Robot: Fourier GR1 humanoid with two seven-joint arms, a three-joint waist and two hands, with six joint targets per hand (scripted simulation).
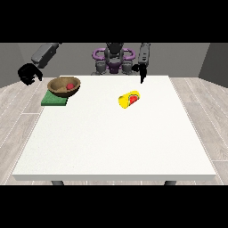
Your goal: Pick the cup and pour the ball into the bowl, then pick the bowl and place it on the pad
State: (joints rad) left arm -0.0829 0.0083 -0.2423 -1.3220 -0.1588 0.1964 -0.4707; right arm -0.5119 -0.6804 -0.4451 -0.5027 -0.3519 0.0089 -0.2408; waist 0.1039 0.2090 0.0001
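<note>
Hand at the view's left (pixel 29 74) is raised off the table edge, fingers seemingly curled, nothing held. Just beside and below it, the bowl (pixel 64 86) is seated on the green pad (pixel 54 99) with the red ball (pixel 70 85) inside, so both steps look done. Well apart towards the other hand, the yellow cup (pixel 129 99) is left on its side, emptied. Hand at the view's right (pixel 142 73) hangs down; its fingers cannot be read.

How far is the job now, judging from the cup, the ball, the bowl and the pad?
It looks nearly finished. Done: the red ball lies inside the brown bowl, and the bowl sits on the green pad. The yellow cup lies on its side on the white table, with no robot hand on it. In hand: nothing; the robot hand at the view's left is beside the bowl, apart from it. Left: seemingly nothing.
</note>
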